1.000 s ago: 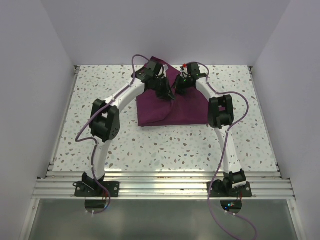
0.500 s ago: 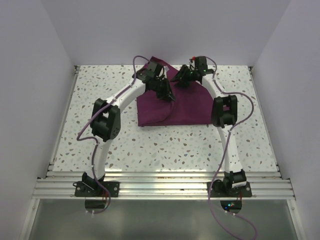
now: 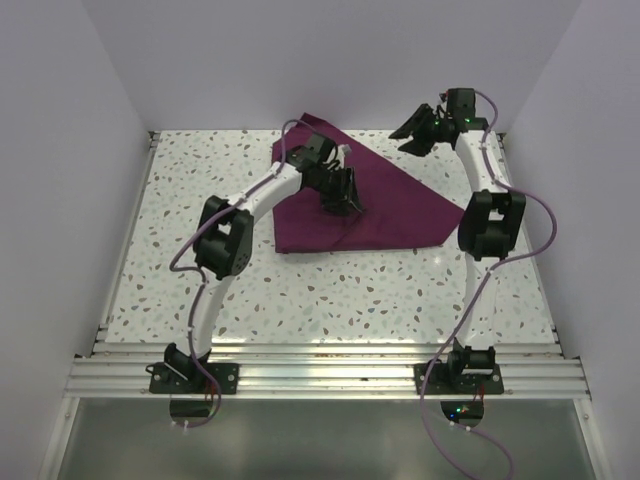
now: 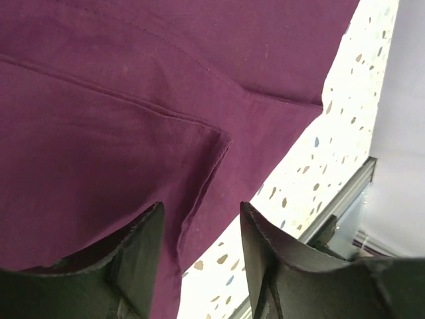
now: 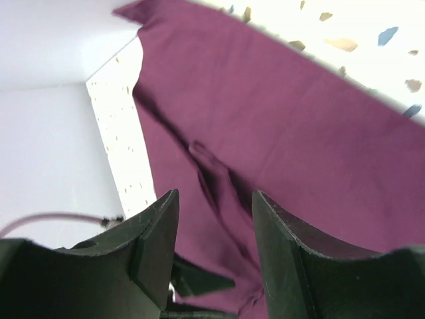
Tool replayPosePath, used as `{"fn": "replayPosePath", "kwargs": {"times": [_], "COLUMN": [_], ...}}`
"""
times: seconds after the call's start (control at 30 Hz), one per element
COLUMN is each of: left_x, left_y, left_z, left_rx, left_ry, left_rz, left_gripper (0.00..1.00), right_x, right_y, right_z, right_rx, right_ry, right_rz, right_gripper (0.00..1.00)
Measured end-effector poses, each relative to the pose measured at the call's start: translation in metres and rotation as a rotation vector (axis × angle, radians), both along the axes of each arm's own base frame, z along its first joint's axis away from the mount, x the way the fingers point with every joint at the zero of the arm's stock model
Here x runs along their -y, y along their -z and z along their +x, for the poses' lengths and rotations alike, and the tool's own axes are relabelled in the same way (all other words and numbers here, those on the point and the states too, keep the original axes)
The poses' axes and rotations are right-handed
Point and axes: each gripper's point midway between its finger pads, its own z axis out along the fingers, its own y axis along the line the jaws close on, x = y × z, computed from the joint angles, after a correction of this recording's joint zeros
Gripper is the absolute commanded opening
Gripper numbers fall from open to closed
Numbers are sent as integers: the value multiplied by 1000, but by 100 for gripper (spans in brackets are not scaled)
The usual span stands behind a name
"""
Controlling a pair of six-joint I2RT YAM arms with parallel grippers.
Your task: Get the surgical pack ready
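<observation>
Over the last second the two grippers, which were close together above the middle of the cloth [image 3: 390,205], have parted. The left has let go, the right has swung up toward the far right corner, and the cloth's right side now lies spread further out on the table [image 3: 200,270].

The left gripper [image 4: 200,219] hangs just above a folded corner of the cloth, fingers apart and holding nothing. I judge the risk here is a fingertip snagging that loose hem as I lift, which would pull the fold open.

The cloth lies far of centre. I can't see whatever it covers, so a careless tug could shift hidden contents.

The right gripper [image 5: 214,199] is also open and empty, well above the cloth's right edge. If it grabs too deep it could drag the whole bundle.

The left arm is bent at the elbow with its wrist aimed down. The right arm stands tall, its wrist turned back toward the left.
</observation>
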Motion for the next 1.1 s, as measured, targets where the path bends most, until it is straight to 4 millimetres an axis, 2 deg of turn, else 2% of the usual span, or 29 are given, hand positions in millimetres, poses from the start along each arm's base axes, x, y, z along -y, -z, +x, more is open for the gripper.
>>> {"fn": "replayPosePath", "kwargs": {"times": [0.1,0.2,0.27,0.33,0.43,0.5,0.57,0.73,0.83,0.97,1.07,1.1], "left_x": [-9,-31,-53,-75,-105,-116,-123,-137,-148,-163,-165,-165], "left_y": [-7,-27,-50,-66,-73,-65,-48,2,18,27,25,23], "left_z": [4,0,0,-10,-33,-48,-65,-94,-97,-94,-94,-94], "left_rx": [54,111,169,204,218,209,172,51,11,-20,-18,-10], "left_ry": [3,-13,-37,-47,-59,-51,-29,0,-15,-50,-48,-44], "left_rz": [28,66,77,82,95,108,128,184,196,193,182,178], "left_gripper": [53,47,29,13,3,0,0,0,0,0,5,11], "right_x": [-5,-21,-37,-55,-82,-95,-106,-114,-112,-110,-107,-105], "right_y": [-17,-21,-19,-14,-2,7,16,37,45,50,56,58], "right_z": [-18,-44,-64,-84,-118,-137,-155,-174,-178,-178,-177,-176], "right_rx": [6,-16,-40,-60,-114,-144,-174,-219,-235,-238,-242,-245], "right_ry": [-27,-82,-130,-184,-263,-303,-338,-367,-367,-370,-363,-359], "right_rz": [-15,-32,-36,-27,2,19,37,58,53,38,16,4], "right_gripper": [52,50,46,44,38,34,31,24,23,23,22,20]}}
